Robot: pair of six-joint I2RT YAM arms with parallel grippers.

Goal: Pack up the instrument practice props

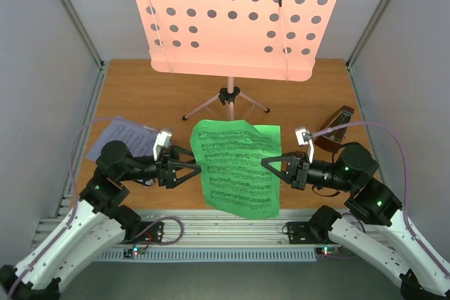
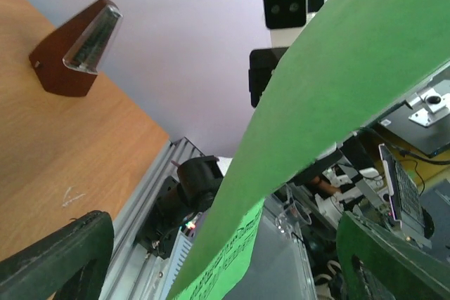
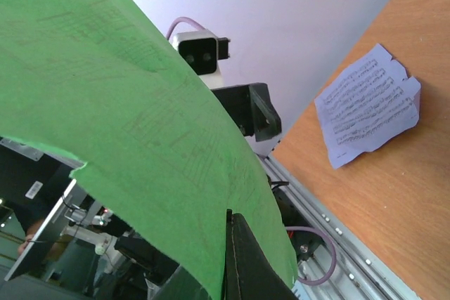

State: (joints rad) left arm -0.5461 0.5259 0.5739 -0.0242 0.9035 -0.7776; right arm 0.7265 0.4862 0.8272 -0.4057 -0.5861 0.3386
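The green music sheet (image 1: pixel 235 166) hangs curved above the near middle of the surface (image 1: pixel 140 96), its right edge pinched in the right pincer (image 1: pixel 265 163). The left pincer (image 1: pixel 198 168), wide, straddles the left edge. Both forearms stretch level, pointing inward at each other.
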